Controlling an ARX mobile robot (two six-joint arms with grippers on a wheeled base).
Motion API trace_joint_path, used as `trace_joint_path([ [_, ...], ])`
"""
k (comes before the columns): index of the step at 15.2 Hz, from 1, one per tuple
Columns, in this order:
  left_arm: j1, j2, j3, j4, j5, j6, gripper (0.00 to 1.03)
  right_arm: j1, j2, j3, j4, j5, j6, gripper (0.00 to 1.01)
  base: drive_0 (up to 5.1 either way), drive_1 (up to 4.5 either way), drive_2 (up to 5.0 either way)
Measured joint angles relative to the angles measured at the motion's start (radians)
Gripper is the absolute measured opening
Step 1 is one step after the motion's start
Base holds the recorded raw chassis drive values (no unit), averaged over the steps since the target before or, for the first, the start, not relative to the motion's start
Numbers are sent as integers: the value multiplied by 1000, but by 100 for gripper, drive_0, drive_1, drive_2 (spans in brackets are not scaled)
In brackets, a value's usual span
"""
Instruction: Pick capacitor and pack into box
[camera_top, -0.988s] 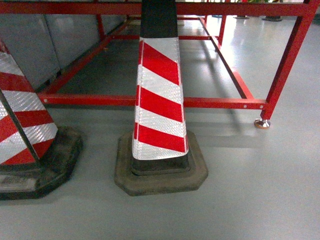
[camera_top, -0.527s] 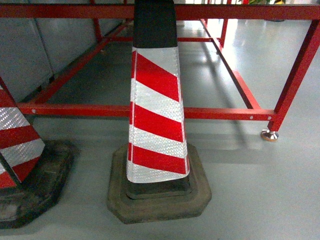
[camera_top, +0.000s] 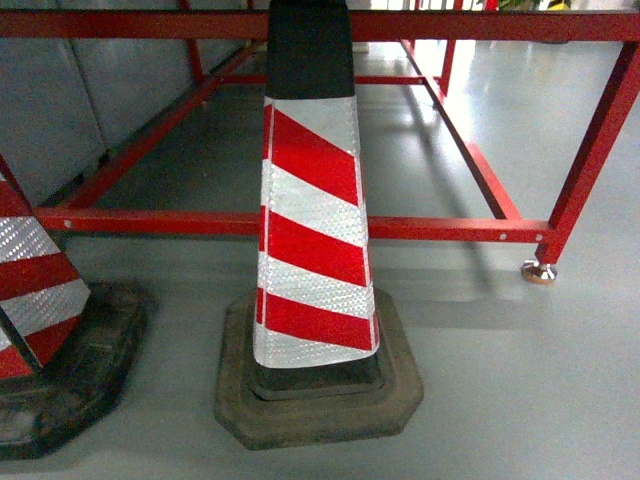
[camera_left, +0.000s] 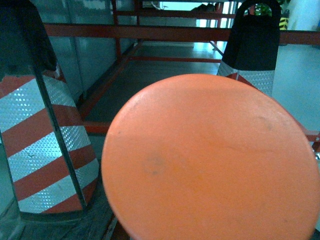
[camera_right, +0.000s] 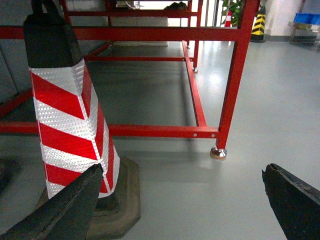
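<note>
Right hand (camera_right: 182, 200) gapes wide with nothing between its dark fingers; an orange disc (camera_left: 210, 160) fills the left wrist view, held in that hand. Beyond, a striped cone (camera_top: 312, 230) stands before a red frame (camera_top: 450, 228), box seemingly out of sight.

A traffic cone (camera_top: 315, 230) stands on the floor (camera_top: 520, 380) in the middle, on its own base (camera_top: 318, 395). A second cone (camera_top: 35, 290) stands to its left, near but apart. Just behind both runs the low rail of a metal frame (camera_top: 440, 228), whose corner leg with a foot (camera_top: 539, 271) stands to the right. A panelled wall (camera_top: 60, 100) lies behind, left of the frame.
</note>
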Motion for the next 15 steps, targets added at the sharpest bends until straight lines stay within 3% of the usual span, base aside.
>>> trace_joint_path([
  [15,0,0,0,1,0,10,44,0,0,0,2,0,-1,98,0,0,0],
])
